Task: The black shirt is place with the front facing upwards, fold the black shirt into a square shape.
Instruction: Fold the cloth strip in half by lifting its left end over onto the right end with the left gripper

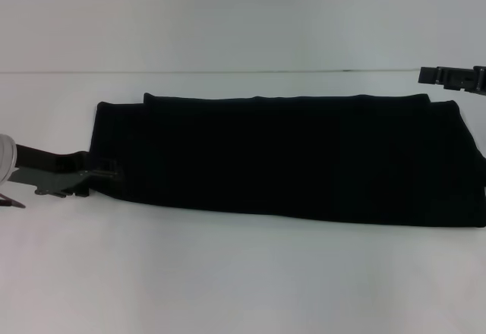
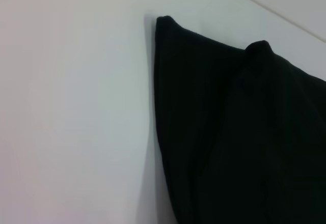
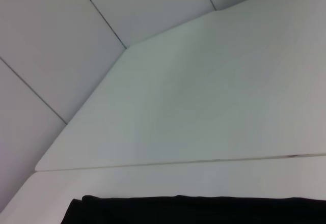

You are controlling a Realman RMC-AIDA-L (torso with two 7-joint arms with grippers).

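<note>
Lying across the white table (image 1: 228, 273), the black shirt (image 1: 288, 159) is folded into a long horizontal band that runs from near the left side of the head view all the way to its right edge. Its upper layer sits slightly inside the lower one, so a stepped edge shows along the far side and at the left end. No lettering or label shows on the cloth, only plain dark fabric. The left gripper (image 1: 102, 174) reaches in from the left at table level, and its grey metal fingers (image 1: 95, 173) meet the shirt's left end at the near corner; whether the fingers actually pinch the fabric at the cloth's edge cannot be told. In the left wrist view the shirt's (image 2: 239, 132) end fills the right half, with two rounded corners of stacked layers standing against the pale tabletop (image 2: 76, 107). The right gripper (image 1: 453, 78) hangs at the upper right of the head view, above and beyond the shirt's far right corner, apart from the cloth; how its jaws stand cannot be made out. In the right wrist view a thin strip of the shirt (image 3: 193, 210) shows beside the bare table surface (image 3: 204, 107)
</note>
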